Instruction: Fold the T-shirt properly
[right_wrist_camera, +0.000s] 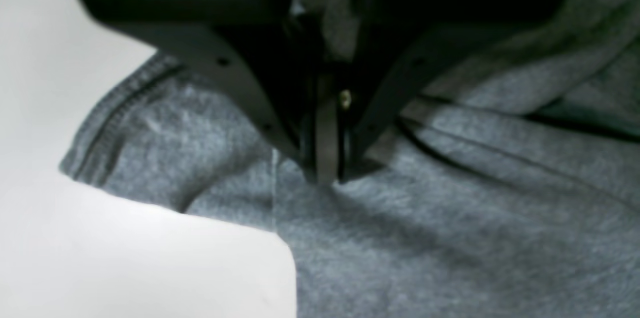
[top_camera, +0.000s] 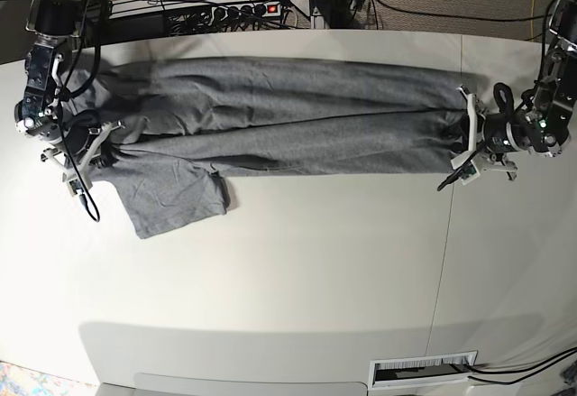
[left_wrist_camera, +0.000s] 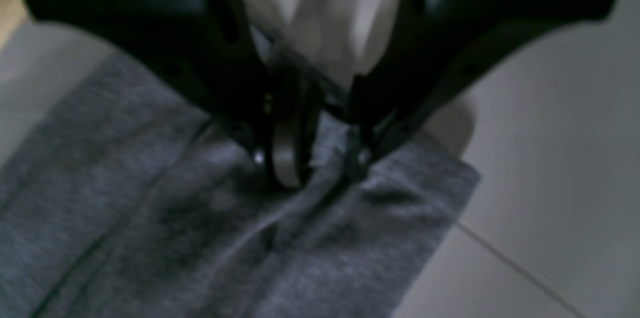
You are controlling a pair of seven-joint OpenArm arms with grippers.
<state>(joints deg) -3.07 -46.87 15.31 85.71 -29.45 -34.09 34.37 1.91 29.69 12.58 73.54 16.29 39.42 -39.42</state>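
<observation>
The heather-grey T-shirt (top_camera: 288, 125) lies stretched in a long band across the far half of the white table (top_camera: 315, 270), with one sleeve (top_camera: 171, 193) spread toward the near left. At the band's right end, my left gripper (top_camera: 463, 141) is partly open around a bunched edge of fabric. The left wrist view shows T-shirt cloth (left_wrist_camera: 150, 218) gathered between the dark fingers of that gripper (left_wrist_camera: 310, 160). My right gripper (top_camera: 101, 139) holds the band's left end. In the right wrist view this gripper (right_wrist_camera: 327, 175) is pressed tight on the T-shirt fabric (right_wrist_camera: 450, 218) near a stitched hem (right_wrist_camera: 107, 123).
A power strip and tangled cables (top_camera: 243, 8) sit behind the table's back edge. A seam in the table top (top_camera: 444, 234) runs front to back on the right. At the front edge lies a white labelled strip (top_camera: 424, 371).
</observation>
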